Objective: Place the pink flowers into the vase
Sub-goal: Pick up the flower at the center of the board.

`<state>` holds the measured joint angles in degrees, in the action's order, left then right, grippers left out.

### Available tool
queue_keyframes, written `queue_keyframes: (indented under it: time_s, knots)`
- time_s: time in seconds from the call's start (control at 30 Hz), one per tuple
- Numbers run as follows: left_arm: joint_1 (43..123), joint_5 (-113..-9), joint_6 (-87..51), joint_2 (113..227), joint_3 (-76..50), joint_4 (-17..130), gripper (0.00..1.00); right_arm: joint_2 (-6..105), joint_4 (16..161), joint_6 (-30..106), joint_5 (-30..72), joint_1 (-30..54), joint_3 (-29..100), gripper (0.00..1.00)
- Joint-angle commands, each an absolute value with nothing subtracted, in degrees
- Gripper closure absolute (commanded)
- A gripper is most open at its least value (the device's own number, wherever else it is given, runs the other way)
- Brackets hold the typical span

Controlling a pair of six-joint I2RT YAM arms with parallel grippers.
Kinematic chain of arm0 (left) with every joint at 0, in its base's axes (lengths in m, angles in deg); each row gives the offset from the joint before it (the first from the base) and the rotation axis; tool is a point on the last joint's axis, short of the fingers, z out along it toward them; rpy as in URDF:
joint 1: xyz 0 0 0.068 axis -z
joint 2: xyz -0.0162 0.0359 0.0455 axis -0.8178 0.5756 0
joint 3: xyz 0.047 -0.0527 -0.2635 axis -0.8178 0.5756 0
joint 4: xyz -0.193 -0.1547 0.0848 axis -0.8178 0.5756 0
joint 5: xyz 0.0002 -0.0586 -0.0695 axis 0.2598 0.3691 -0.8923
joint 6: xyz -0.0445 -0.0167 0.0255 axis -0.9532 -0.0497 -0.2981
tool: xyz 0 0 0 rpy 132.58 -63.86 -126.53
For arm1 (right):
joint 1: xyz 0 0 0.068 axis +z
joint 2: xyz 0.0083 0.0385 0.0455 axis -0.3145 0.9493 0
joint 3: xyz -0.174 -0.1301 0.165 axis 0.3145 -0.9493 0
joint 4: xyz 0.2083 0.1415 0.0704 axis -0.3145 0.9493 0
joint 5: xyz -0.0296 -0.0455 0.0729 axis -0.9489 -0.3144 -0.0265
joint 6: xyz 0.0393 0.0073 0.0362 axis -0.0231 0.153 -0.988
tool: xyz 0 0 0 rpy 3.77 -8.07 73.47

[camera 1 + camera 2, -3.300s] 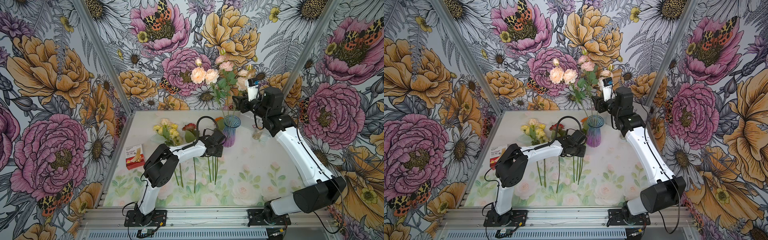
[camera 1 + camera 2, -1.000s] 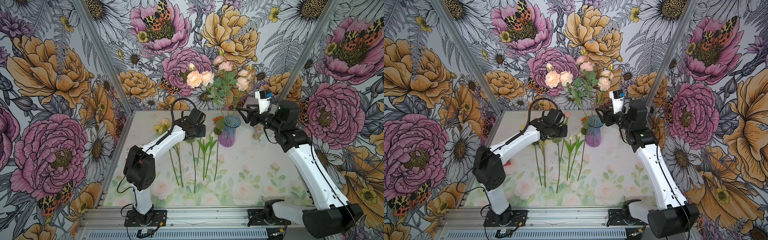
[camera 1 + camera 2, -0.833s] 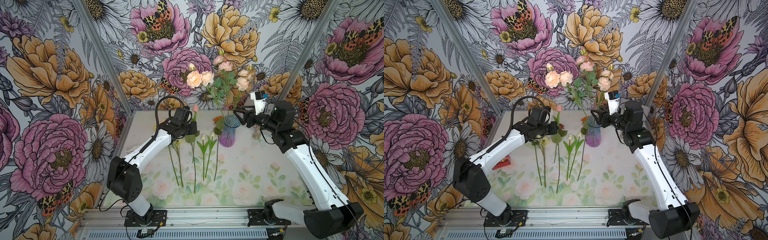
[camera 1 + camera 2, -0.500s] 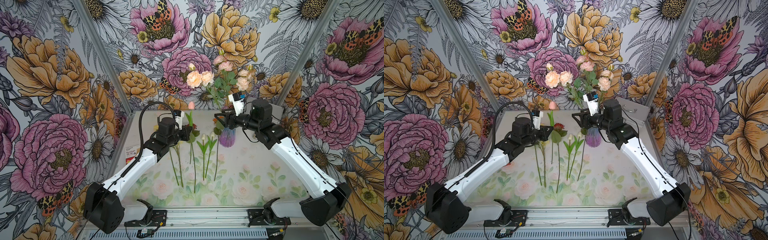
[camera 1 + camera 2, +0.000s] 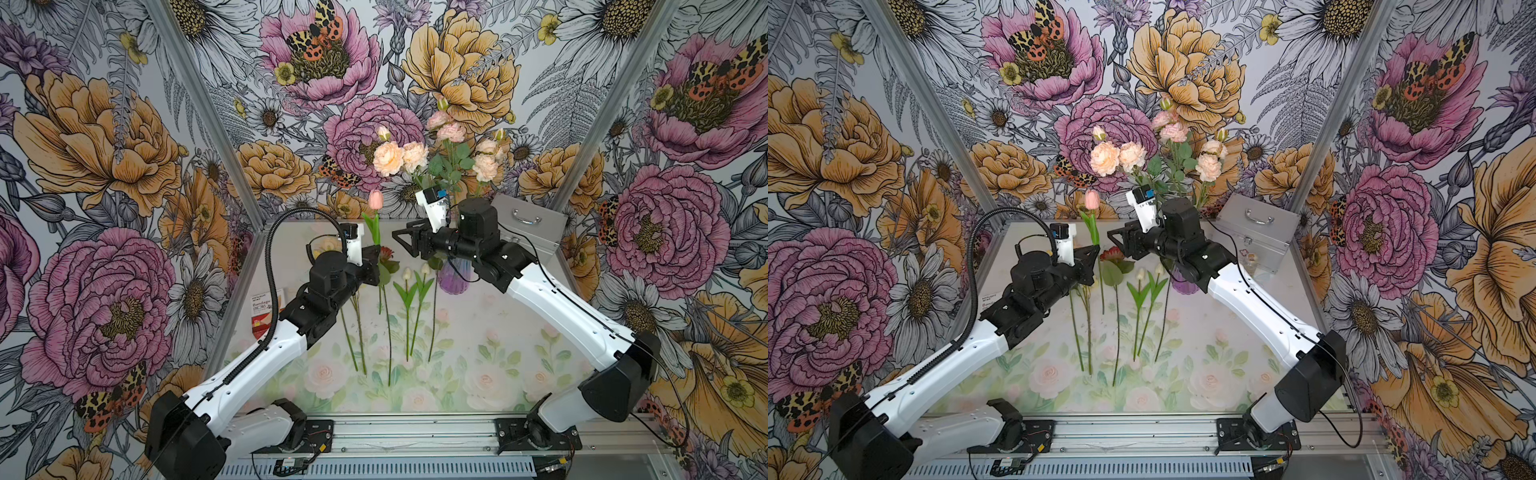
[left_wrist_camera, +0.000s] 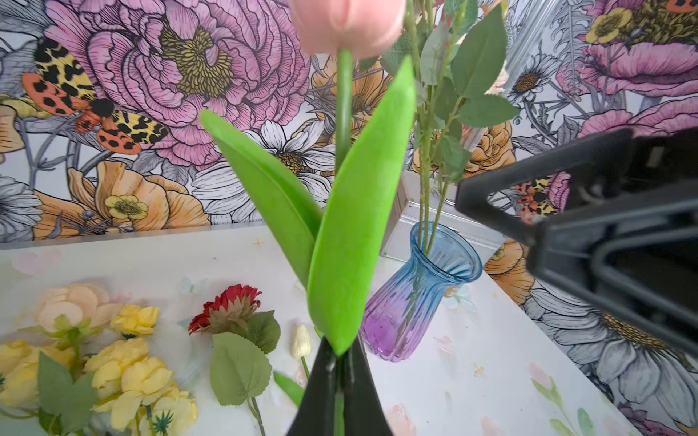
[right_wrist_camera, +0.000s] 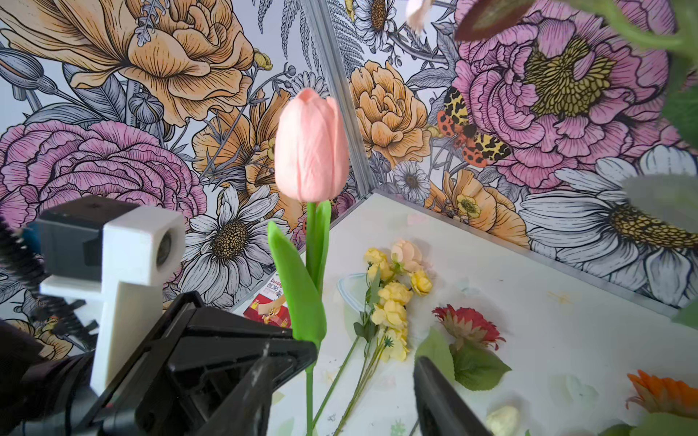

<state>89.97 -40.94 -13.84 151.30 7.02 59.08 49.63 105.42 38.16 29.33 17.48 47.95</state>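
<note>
Three floral-papered walls (image 5: pixel 332 83), rose-printed tabletop (image 5: pixel 478 332) bearing loose stems (image 5: pixel 387 340) and vase (image 5: pixel 451 282)

1. Box (image 5: pixel 266 309): in a top view, "Bandage" is printed on its white upper part. A smaller line above the word is too small to read.
2. Box (image 5: pixel 987 306): in a top view, only "Band" shows.
3. Box (image 7: pixel 269 302): in the right wrist view it reads "Bandag", with the word's end behind a tulip (image 7: pixel 311 151) leaf.

One vase (image 6: pixel 411 302), one pink tulip (image 5: pixel 375 199), two white tulips (image 5: pixel 407 273), one red bloom (image 6: pixel 226 304)
</note>
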Motion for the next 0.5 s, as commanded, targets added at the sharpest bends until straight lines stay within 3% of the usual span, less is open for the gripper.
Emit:
queue_keyframes:
  time_s: [0.0, 0.47]
  knots:
    - [91.67, -31.31, -10.47, 150.40, 7.45, 57.65, 1.00, 51.18, 101.42, 37.11, 29.06, 18.38, 51.01, 0.39]
    - [95.02, -24.60, -9.37, 151.64, 6.86, 57.94, 1.00, 55.61, 98.58, 35.96, 32.92, 19.92, 54.30, 0.39]
